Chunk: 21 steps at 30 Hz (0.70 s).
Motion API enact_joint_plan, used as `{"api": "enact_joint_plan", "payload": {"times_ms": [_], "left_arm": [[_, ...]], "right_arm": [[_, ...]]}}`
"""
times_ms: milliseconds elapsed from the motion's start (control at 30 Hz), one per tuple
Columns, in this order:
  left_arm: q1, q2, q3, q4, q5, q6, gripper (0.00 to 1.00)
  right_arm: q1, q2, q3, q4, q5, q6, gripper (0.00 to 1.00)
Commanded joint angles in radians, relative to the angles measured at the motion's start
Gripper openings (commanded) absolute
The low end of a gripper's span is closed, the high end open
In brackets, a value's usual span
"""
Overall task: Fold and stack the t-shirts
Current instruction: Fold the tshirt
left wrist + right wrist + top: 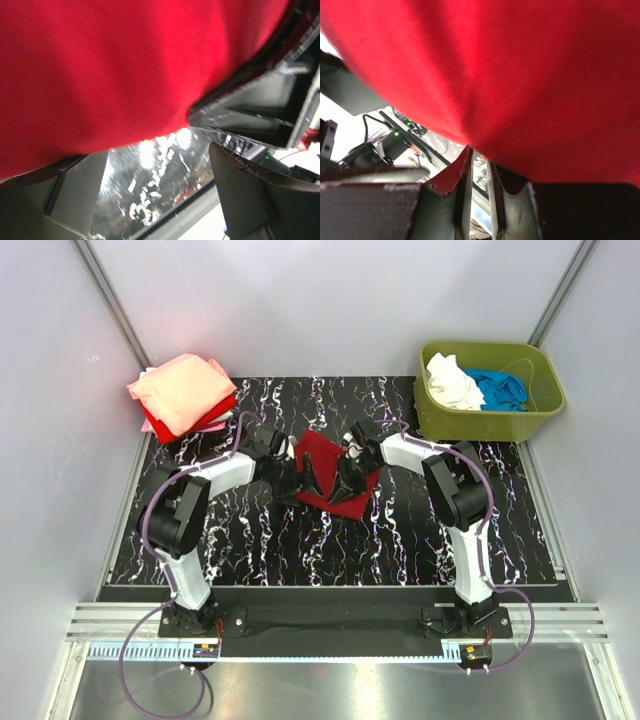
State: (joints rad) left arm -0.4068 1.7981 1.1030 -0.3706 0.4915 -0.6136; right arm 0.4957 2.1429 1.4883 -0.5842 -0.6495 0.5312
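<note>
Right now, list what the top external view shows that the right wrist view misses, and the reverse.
Only the top view: the folded stack at the far left, and the olive-green tub holding a white t-shirt and a blue t-shirt. Only the right wrist view: the right gripper seen close up, its fingers pinching a fold of cloth. Both: the dark red t-shirt and the marbled table.

Lab robot cell: white walls (330, 300), aluminium rails (330, 618), marbled tabletop (300, 550).
</note>
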Motion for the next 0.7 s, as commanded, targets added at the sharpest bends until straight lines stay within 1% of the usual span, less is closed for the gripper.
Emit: {"api": "enact_joint_plan", "payload": {"times_ms": [0,133,167,200,300,367,433,467,533,567,600,667], "left_arm": [[0.003,0.05,-0.032,0.084,-0.027,-0.008,0.84],[0.002,0.029,-0.057,0.065,-0.044,-0.011,0.8],[0.002,0.009,-0.06,0.053,-0.048,-0.015,0.79],[0.0,-0.044,-0.061,0.039,-0.066,-0.018,0.78],[-0.001,-0.136,-0.023,-0.014,-0.085,-0.02,0.68],[-0.003,-0.161,0.041,-0.065,-0.09,-0.02,0.62],[-0.009,-0.169,0.086,-0.093,-0.09,-0.014,0.58],[-0.01,-0.166,0.121,-0.099,-0.088,-0.012,0.52],[-0.012,-0.138,0.147,-0.091,-0.077,-0.009,0.44],[-0.012,-0.122,0.159,-0.085,-0.068,-0.006,0.38],[-0.015,-0.083,0.185,-0.082,-0.058,-0.005,0.32],[-0.021,-0.045,0.201,-0.062,-0.051,-0.003,0.23]], "right_arm": [[-0.014,-0.005,-0.023,0.037,-0.025,-0.037,0.24],[-0.023,-0.006,-0.016,0.005,-0.05,-0.065,0.37],[-0.023,-0.005,-0.007,-0.012,-0.055,-0.088,0.38],[-0.023,-0.005,0.013,-0.031,-0.052,-0.1,0.39],[-0.023,-0.024,0.058,-0.097,-0.059,-0.146,0.41],[-0.025,-0.06,0.079,-0.146,-0.059,-0.178,0.43],[-0.029,-0.089,0.104,-0.186,-0.061,-0.198,0.45],[-0.034,-0.118,0.109,-0.198,-0.061,-0.204,0.46],[-0.057,-0.139,0.112,-0.235,-0.046,-0.224,0.47],[-0.069,-0.155,0.106,-0.244,-0.039,-0.227,0.47],[-0.095,-0.162,0.087,-0.249,-0.023,-0.229,0.47],[-0.118,-0.173,0.057,-0.243,-0.004,-0.218,0.46]]}}
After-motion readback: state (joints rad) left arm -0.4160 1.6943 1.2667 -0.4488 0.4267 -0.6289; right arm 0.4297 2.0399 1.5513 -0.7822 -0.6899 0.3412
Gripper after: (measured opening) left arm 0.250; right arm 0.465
